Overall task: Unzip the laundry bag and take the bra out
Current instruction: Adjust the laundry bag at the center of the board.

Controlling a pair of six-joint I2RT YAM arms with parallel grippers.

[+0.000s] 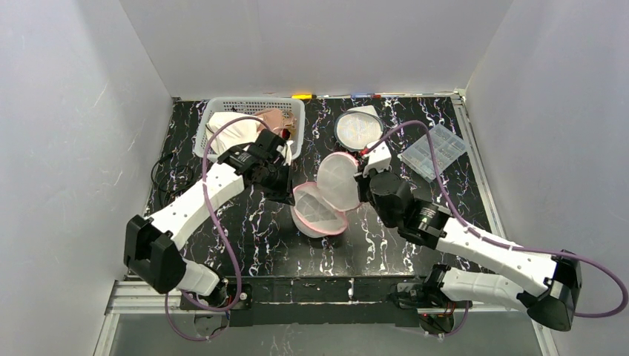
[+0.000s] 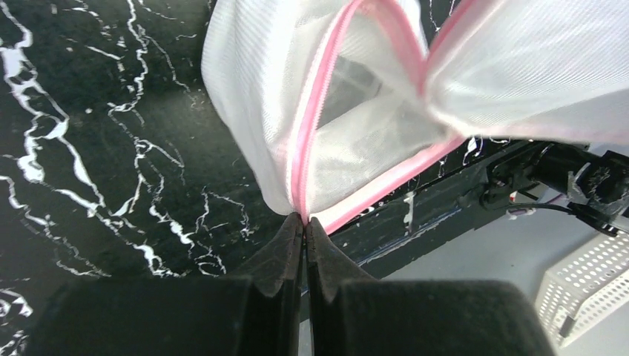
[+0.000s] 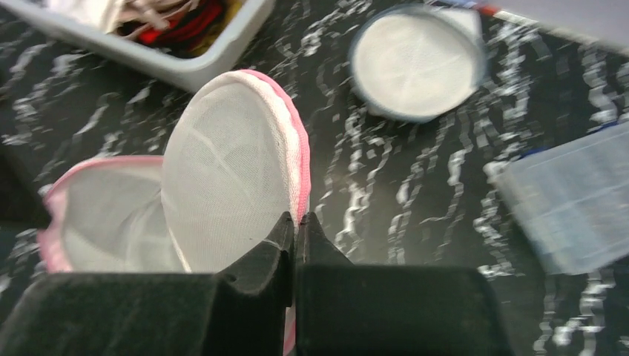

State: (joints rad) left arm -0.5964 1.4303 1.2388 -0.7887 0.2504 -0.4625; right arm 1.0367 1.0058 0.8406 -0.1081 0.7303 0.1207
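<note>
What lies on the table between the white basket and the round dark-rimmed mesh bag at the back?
Nothing. In the top view, only bare marbled table separates the basket from the dark-rimmed bag.

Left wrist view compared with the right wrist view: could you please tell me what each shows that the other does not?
Only the left wrist view shows the left claw shut on the mesh bag at its pink zipper edge, the bag's open mouth, and the black rail past the table edge. Only the right wrist view shows the right claw shut on the raised half's pink rim, the basket of clothes, a round dark-rimmed pouch and a clear box. Both show the mesh bag held open over the black marbled table.
</note>
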